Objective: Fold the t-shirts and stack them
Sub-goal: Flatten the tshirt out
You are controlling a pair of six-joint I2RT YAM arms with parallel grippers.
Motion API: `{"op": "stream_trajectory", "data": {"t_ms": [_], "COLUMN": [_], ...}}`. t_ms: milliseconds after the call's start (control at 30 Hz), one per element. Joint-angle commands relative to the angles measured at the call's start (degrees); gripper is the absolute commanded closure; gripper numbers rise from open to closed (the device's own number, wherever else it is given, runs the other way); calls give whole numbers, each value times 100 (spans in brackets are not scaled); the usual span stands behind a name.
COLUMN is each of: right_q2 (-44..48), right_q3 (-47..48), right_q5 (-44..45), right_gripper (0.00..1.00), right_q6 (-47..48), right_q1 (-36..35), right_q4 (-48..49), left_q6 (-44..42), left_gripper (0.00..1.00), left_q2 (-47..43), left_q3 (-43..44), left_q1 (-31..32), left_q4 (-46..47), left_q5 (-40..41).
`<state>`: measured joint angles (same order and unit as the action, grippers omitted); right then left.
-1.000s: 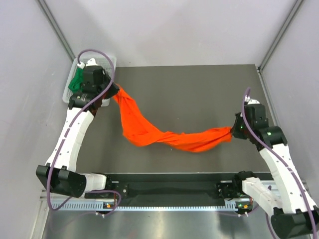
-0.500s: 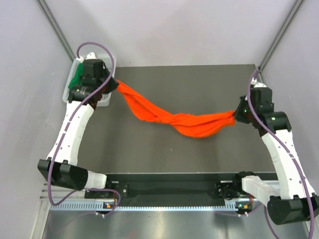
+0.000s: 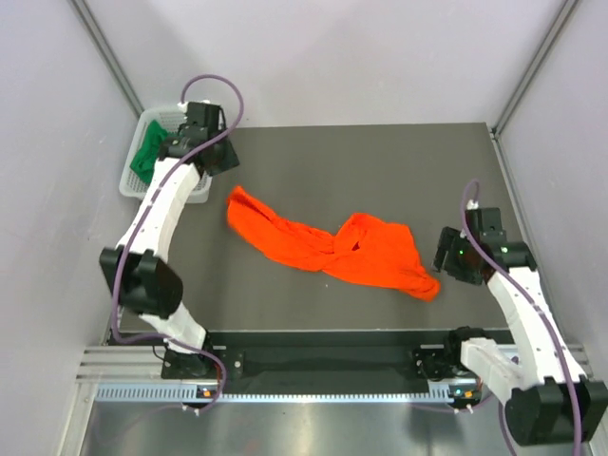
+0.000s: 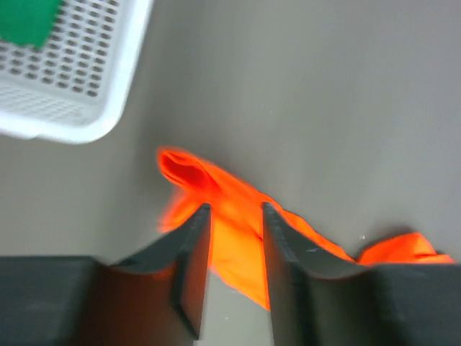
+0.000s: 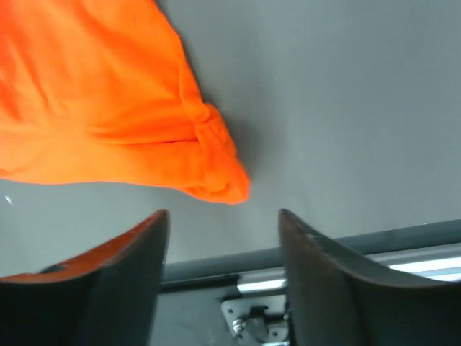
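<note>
The orange t-shirt (image 3: 328, 247) lies twisted and bunched on the dark table, running from back left to front right. The green t-shirt (image 3: 146, 158) sits in the white basket (image 3: 128, 185) at the back left. My left gripper (image 3: 214, 160) hovers beside the basket, open and holding nothing. In the left wrist view the orange t-shirt (image 4: 230, 238) shows on the table past the open left gripper (image 4: 234, 209). My right gripper (image 3: 445, 258) stands open just right of the shirt's front end. In the right wrist view that bunched end (image 5: 216, 176) lies beyond the wide-open right gripper (image 5: 223, 213), untouched.
The basket's mesh corner (image 4: 72, 130) shows at the top left of the left wrist view, with green cloth (image 4: 29, 18) inside. Grey walls close in the table on the left, right and back. The metal rail (image 5: 324, 259) with the arm bases runs along the near edge.
Both grippers opened and let go of the orange t-shirt, which dropped from its stretched hang onto the table. The left gripper moved a little lower; the right gripper moved nearer.
</note>
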<state>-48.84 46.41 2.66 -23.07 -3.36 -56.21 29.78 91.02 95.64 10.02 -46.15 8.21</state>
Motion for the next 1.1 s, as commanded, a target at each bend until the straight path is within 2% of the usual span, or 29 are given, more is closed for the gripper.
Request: {"op": "stream_trajectory", "data": {"t_ms": [0,100,167,233,333,400,467,533,567,700,867,1067], "right_q2": [-475,-1310,-2013,-2766,-3768,-4211,-4730,-5081,-5187,-5574,-5874,-6067], "right_q3": [218,647,1060,1439,2212,2679,2994,3145,3250,3506,3542,3409], "right_q5": [-1000,-1756,-2005,-2050,-2058,-2120,-2059,-1779,-1682,-1610,-1663,-1847], "right_gripper": [31,24,24,26,35,43,46,45,42,42,57,57], "right_q6": [293,593,725,778,708,498,330,145,145,154,-48,-163], "right_q1": [116,107,-59,-470,-1033,-1202,-1317,-1343,-1343,-1378,-1642,-1651], "right_q4": [328,961,1444,1621,1858,1981,1991,1921,1894,1868,1823,1991], "left_q6": [-683,-859,-851,-869,-956,-1009,-887,-773,-728,-693,-737,-482], "left_gripper": [59,57,59,62,67,67,65,60,60,60,65,67], "left_q2": [521,513,373,172,-188,-391,-638,-709,-683,-463,90,556], "left_q3": [736,659,290,-121,-797,-1133,-1625,-1976,-2039,-1996,-1549,-1162], "left_q1": [184,404,422,422,422,422,422,422,422,413,404,404], "left_q4": [-456,-326,-246,-175,-44,70,282,404,405,229,54,45], "left_q5": [-224,-135,-162,-293,-460,-688,-977,-1145,-1137,-927,-1198,-1690]}}
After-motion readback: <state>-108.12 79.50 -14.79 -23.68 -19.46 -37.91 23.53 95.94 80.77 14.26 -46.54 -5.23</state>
